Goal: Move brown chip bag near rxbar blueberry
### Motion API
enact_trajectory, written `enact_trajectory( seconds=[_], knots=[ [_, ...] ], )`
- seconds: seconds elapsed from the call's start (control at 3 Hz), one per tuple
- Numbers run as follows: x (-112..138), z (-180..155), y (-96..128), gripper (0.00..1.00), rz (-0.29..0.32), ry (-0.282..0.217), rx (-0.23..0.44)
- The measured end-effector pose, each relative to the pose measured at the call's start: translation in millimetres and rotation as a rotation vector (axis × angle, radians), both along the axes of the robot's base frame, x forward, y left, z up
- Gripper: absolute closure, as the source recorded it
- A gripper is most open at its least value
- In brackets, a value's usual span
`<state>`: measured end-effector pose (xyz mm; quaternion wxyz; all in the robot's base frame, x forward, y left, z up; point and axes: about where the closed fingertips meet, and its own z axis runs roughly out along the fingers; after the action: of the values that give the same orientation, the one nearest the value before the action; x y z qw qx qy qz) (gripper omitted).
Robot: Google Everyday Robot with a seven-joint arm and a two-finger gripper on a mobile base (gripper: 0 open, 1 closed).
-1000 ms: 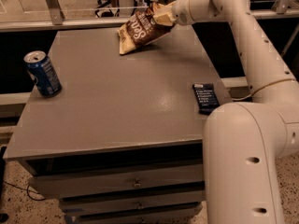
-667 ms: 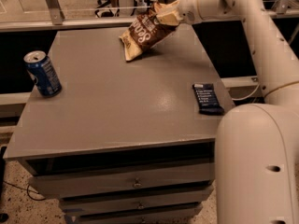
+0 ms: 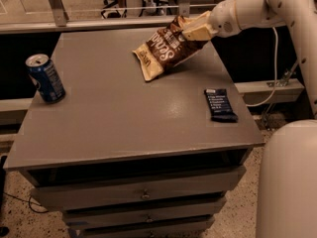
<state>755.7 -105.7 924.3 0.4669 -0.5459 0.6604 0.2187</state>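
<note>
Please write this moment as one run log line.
gripper: jaws shut on top end of brown chip bag | bag: tilted over far right of table | rxbar blueberry: flat near right edge, apart from bag

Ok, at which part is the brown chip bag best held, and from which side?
By its raised end, coming from the right, as the gripper does now above the far right of the table. The brown chip bag is flat and crinkly and hangs tilted, lower end toward the table, so the thin end flap fits between the jaws.
</note>
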Motion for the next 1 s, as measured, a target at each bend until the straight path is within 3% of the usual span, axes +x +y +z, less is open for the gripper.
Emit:
enact_trajectory(
  seconds=[0.67,1.0],
  knots=[
    [-63,-22,-44,1.0,0.082,0.092,-0.057],
    [-82,-26,-58,1.0,0.114,0.117,-0.081]
  ],
)
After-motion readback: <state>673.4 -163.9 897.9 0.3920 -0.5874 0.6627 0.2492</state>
